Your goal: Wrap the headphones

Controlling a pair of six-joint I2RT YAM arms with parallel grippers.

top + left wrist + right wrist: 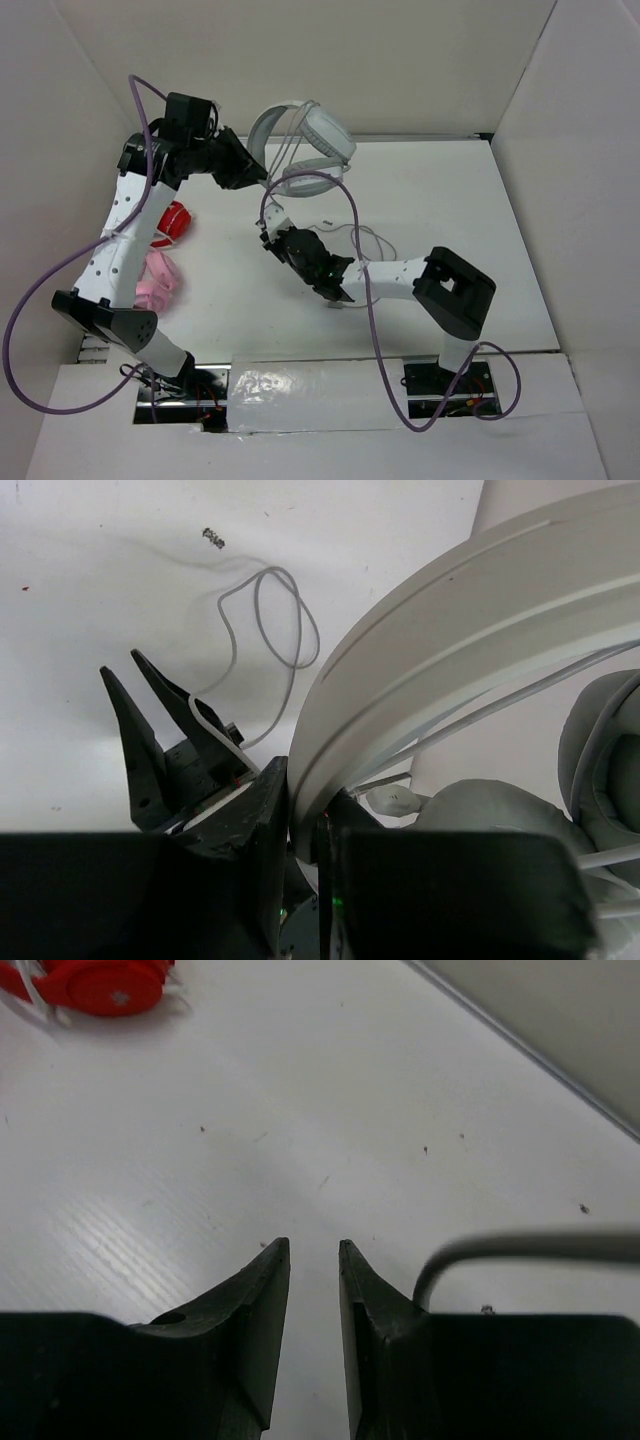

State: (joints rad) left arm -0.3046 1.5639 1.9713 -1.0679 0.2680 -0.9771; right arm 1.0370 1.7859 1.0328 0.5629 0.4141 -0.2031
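Observation:
The light grey-white headphones (312,138) hang raised at the back of the table. My left gripper (258,172) is shut on their padded headband (450,630), which runs between its jaws (305,810). Cable turns cross the ear cups (600,770). The rest of the thin grey cable (270,620) lies in a loose loop on the table, ending in a small plug (211,538). My right gripper (267,236) sits low in front of the headphones, slightly open (314,1245) with only bare table between its fingers. A blurred stretch of cable (520,1248) passes just right of its right finger.
Red headphones (172,222) and pink headphones (157,280) lie at the left, beside my left arm; the red pair also shows in the right wrist view (100,982). White walls (560,120) close in the table on three sides.

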